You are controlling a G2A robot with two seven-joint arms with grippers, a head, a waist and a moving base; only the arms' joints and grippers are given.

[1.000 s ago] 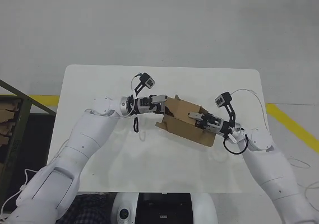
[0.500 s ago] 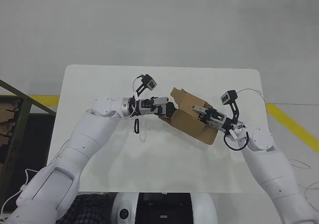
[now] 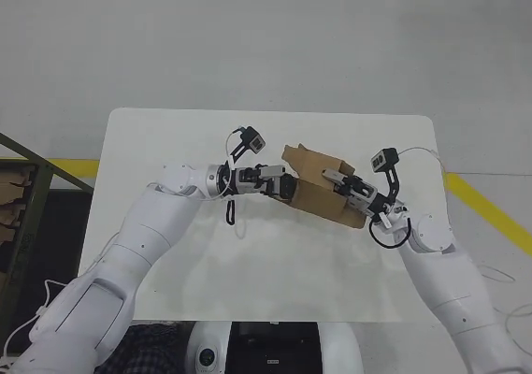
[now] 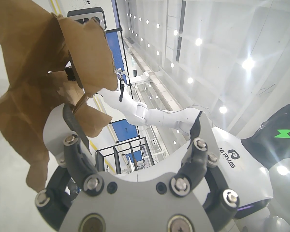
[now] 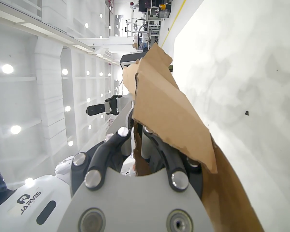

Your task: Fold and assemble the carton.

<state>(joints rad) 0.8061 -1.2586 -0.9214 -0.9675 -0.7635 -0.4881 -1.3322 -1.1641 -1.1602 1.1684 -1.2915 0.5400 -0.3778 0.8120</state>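
– Carton (image 3: pixel 314 179) first: where was it?
– The brown cardboard carton was over the white table (image 3: pixel 172 271), right of the middle and toward the far side, between the two grippers. It lay slantwise from one wrist to the other, with its flaps open and sticking out at different angles. I could not tell whether its underside touched the table.
– What about the right gripper (image 5: pixel 136 131)?
– It was clamped on the carton. The two fingers were drawn close together with a cardboard wall pinched between them, at the end nearer the right arm.
– And the left gripper (image 4: pixel 134 113)?
– Its fingers (image 4: pixel 73 121) were spread wide apart. One lay against a ragged flap at the carton's other end, and the other stood well away from the cardboard.
– So only one side was pinched?
– Yes, the right; the left only touched the flap with one finger
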